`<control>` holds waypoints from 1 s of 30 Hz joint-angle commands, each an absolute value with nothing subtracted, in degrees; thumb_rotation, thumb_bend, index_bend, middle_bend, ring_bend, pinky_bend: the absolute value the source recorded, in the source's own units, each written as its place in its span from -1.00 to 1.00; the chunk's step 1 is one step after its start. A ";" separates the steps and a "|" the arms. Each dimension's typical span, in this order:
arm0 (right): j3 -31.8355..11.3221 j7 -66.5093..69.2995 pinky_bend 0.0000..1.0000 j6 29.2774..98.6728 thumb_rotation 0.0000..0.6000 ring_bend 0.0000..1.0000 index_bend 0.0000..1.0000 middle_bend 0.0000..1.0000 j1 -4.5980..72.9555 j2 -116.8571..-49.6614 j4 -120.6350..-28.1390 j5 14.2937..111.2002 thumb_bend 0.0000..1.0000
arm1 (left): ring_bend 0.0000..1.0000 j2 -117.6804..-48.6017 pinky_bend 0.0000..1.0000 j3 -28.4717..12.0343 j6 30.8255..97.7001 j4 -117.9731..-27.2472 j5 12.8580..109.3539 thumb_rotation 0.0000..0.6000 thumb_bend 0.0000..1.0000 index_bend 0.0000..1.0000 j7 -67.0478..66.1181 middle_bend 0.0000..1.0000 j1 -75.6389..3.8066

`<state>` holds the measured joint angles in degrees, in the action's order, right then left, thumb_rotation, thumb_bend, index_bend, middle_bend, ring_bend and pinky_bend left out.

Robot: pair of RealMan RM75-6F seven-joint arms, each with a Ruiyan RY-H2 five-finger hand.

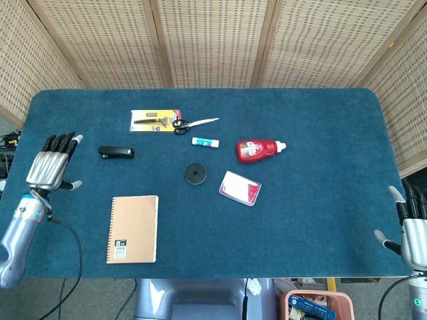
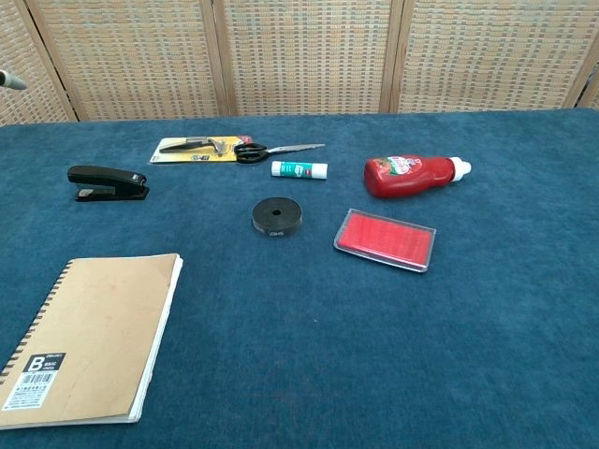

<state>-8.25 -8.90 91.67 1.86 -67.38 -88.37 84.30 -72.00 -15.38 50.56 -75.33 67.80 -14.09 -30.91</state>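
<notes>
A: Where is the notebook (image 1: 133,229)?
B: Flat on the blue table (image 1: 320,133). Beyond it and to its left, the left hand (image 1: 51,167) hovers, fingers spread, holding nothing, beside the stapler (image 1: 116,153).
A: And the right hand (image 1: 412,230)?
B: Far right of the notebook, off the table's edge, fingers apart, empty.

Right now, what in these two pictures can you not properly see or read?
- Right hand: head view cuts it off at the picture's corner; chest view misses it.
- Left hand: chest view shows only a fingertip at the left edge.
- Notebook: chest view crops its lower corner; its label is too small to read.
- Red bottle label: too small in both views.
</notes>
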 commanded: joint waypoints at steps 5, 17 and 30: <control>-10.16 -7.98 -1.00 88.31 1.00 -1.00 -1.00 -1.00 2.85 -68.83 -84.81 79.00 -1.00 | -1.00 -89.69 -0.98 -17.71 28.29 -42.39 60.66 1.00 -0.85 -1.00 -11.92 -1.00 -50.18; -10.60 -7.76 -1.00 86.76 1.00 -1.00 -1.00 -1.00 3.49 -69.88 -82.37 76.78 -1.00 | -0.76 -101.88 -0.53 -14.44 20.29 -23.15 67.50 1.00 -0.75 -0.48 0.24 -0.65 -56.97; -10.66 -6.88 -1.00 87.22 1.00 -1.00 -1.00 -1.00 3.33 -69.74 -82.02 76.61 -1.00 | -0.31 -107.67 -0.10 -11.55 20.37 -15.09 72.64 1.00 -0.52 0.19 6.05 -0.14 -59.59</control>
<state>-10.65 -6.89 87.24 3.33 -69.75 -82.01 76.61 -107.15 -11.81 20.53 -15.66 72.32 5.71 -59.29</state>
